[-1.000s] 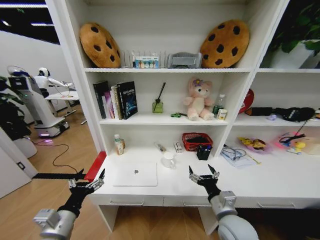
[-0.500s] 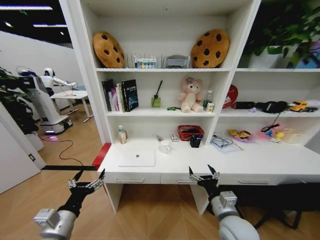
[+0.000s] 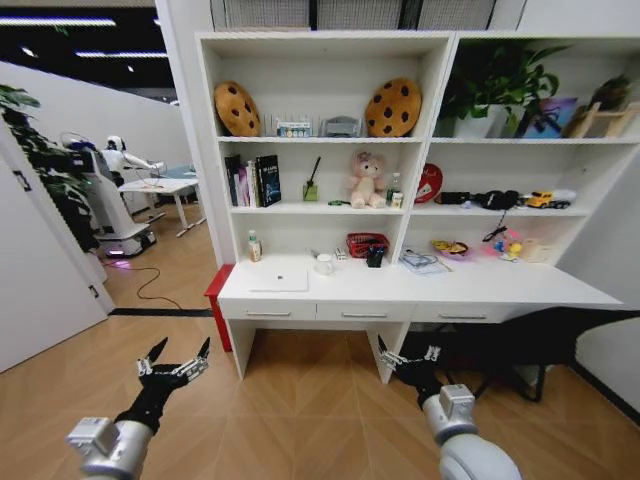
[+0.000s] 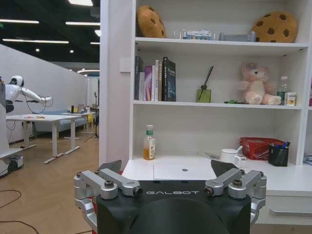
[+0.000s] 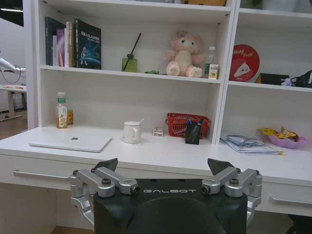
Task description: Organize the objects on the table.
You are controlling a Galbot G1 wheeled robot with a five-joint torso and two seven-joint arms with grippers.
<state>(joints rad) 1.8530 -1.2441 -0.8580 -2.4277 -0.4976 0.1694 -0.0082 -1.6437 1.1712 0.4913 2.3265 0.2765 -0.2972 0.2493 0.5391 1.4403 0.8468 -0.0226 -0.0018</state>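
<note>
The long white table point(image 3: 480, 290) stands some way ahead of me, joined to tall white shelving. On its left part lie a silver laptop point(image 3: 279, 281), a white cup point(image 3: 324, 265) and a small green-labelled bottle point(image 3: 254, 246). My left gripper point(image 3: 178, 352) and right gripper point(image 3: 408, 355) hang open and empty over the wooden floor, well short of the table. The left wrist view looks past its open gripper point(image 4: 168, 168) to the laptop point(image 4: 183, 171) and bottle point(image 4: 149, 143). Past the right gripper point(image 5: 163, 165) I see the laptop point(image 5: 70, 142), cup point(image 5: 131, 132) and a black pen holder point(image 5: 193, 131).
A red basket point(image 3: 366, 244) sits by the pen holder, papers point(image 3: 424, 262) and colourful clutter point(image 3: 510, 245) farther right. A red panel point(image 3: 220, 298) leans at the desk's left end; a dark shape point(image 3: 520, 345) sits under its right part. Another robot point(image 3: 105, 190) and a small table point(image 3: 160, 186) stand far left.
The whole head view has pulled back from the desk, so the camera has moved away. Both grippers keep the same open pose.
</note>
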